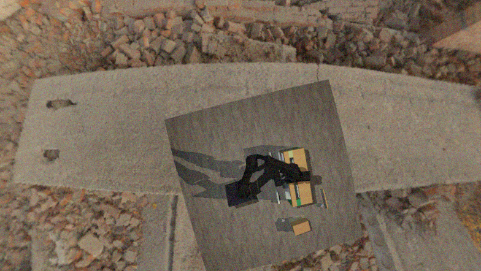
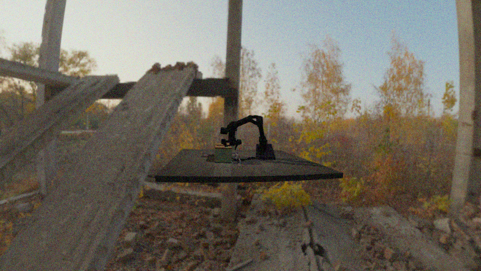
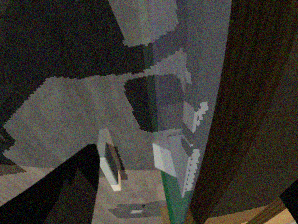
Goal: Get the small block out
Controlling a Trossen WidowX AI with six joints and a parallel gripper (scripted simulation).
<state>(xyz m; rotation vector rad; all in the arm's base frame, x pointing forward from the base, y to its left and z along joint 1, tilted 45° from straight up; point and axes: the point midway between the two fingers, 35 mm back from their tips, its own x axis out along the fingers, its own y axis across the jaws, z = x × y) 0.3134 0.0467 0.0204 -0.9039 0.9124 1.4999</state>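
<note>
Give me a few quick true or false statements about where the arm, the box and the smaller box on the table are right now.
1. The black arm's tool is over the tan-topped box. True.
2. The tool is shut on a block. False: it is open and holds nothing.
3. A smaller tan-topped box sits apart from the larger one on the dark grey table. True.
4. The arm's black base stands on top of the larger box. False: it stands on the table beside it.

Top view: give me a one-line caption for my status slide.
Arm reaching over the tan-topped box, open end effector holding nothing; a small tan block sits apart on the table.
</note>
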